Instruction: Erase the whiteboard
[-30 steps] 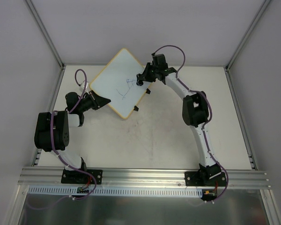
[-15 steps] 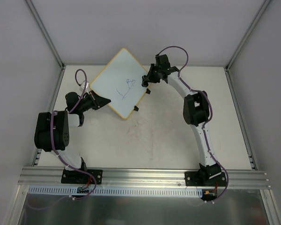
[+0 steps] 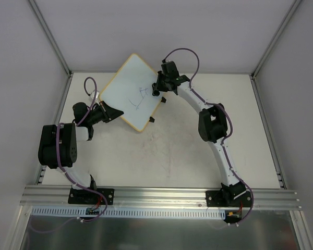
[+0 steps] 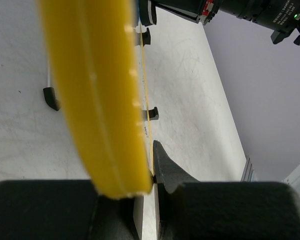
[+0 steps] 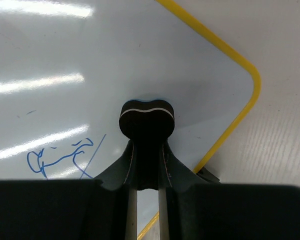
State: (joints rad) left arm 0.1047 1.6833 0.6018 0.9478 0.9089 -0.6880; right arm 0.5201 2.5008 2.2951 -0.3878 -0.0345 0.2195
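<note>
The whiteboard (image 3: 126,94) has a yellow frame and stands tilted at the back of the table, with a blue scribble (image 3: 140,97) near its middle. My left gripper (image 3: 116,111) is shut on its lower left edge; in the left wrist view the yellow frame (image 4: 95,90) runs edge-on between the jaws of the left gripper (image 4: 152,167). My right gripper (image 3: 156,89) is shut on a small black eraser (image 5: 147,117), which presses on the whiteboard (image 5: 90,45) near its right corner. The scribble (image 5: 60,157) lies to the left of the eraser.
Two black clip feet (image 3: 152,120) (image 3: 163,99) stick out from the board's lower right edge. Aluminium posts and grey walls close in the table (image 3: 188,140) on the left, right and back.
The right gripper with the eraser swung a little right toward the board's corner, then came back left along the board. The left gripper has held still, while the board's top and right corners have shifted a little left.
</note>
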